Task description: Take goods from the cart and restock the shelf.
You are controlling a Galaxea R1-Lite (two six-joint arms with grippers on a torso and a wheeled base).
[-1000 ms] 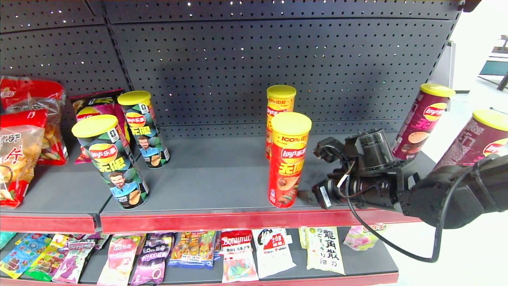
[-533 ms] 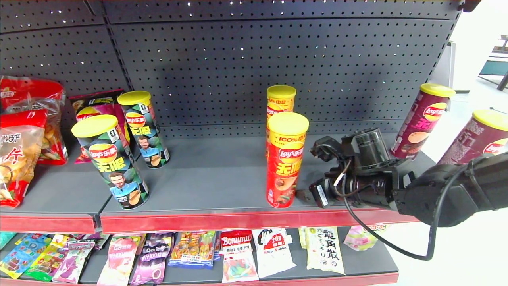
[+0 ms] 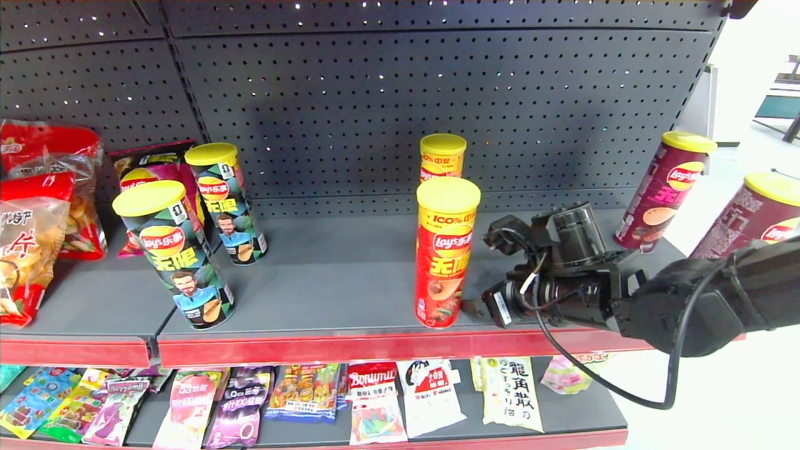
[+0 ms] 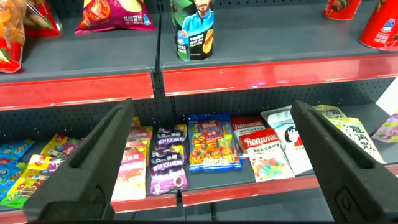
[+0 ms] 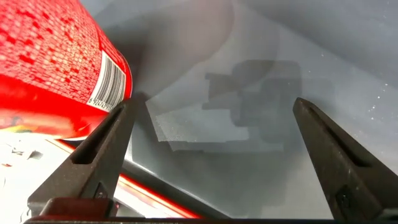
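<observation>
Right gripper of mine lies low over the grey shelf, its jaws spread wide with nothing between them but bare shelf; the red can stands upright just beside one finger, outside the gap, and I cannot tell whether the two touch. That can sits near the front of the shelf, close behind the red lip; it is a tall smooth cylinder in a glossy printed wrap, closed with a flat yellow lid, so what is in it is hidden. Right behind it stands a second red can of the same shape and lid, near the back panel; the panel is dark matt metal dotted with small holes. Towards my left stand two green-and-black cans, one in front of the other, both lidded; beyond my right arm two maroon cans are also capped in yellow. Crinkled glossy bags fill the far left end, sealed. My left gripper hangs wide open and empty before the lower shelf, where flat shiny packets lie in a row.
</observation>
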